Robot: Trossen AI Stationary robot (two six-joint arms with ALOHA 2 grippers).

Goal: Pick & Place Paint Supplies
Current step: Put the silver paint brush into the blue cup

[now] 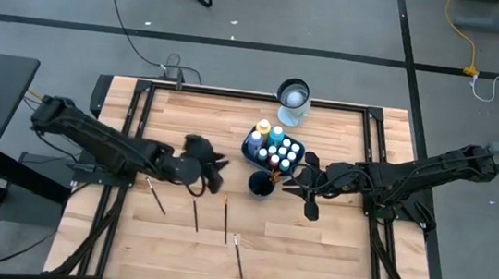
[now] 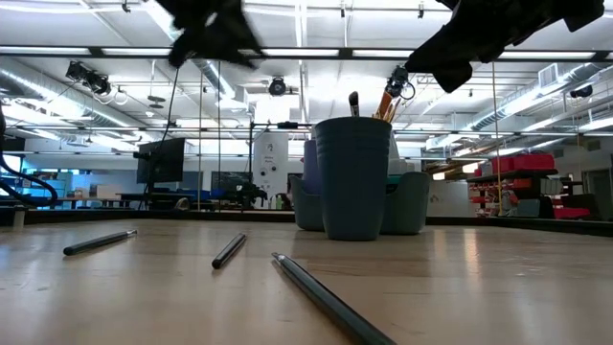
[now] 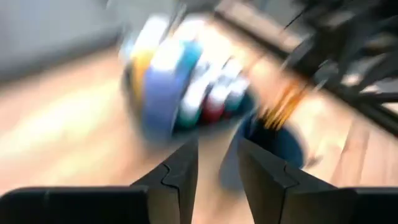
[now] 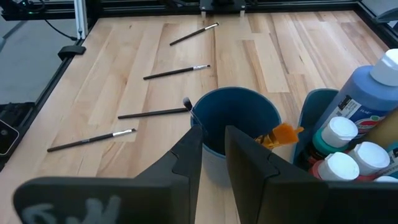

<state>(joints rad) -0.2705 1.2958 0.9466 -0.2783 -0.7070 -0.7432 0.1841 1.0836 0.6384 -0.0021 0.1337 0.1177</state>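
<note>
Lying on pale wood grain [image 1: 312, 248], thin dark brushes [image 1: 226, 222], round blue cup [image 1: 262, 184]

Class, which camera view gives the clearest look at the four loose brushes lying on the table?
The right wrist view: all four brushes lie apart on bare wood, three tips visible. The high view shows them as thin dark lines. The low view shows only three, at a slant. The left wrist view shows none lying loose.
</note>
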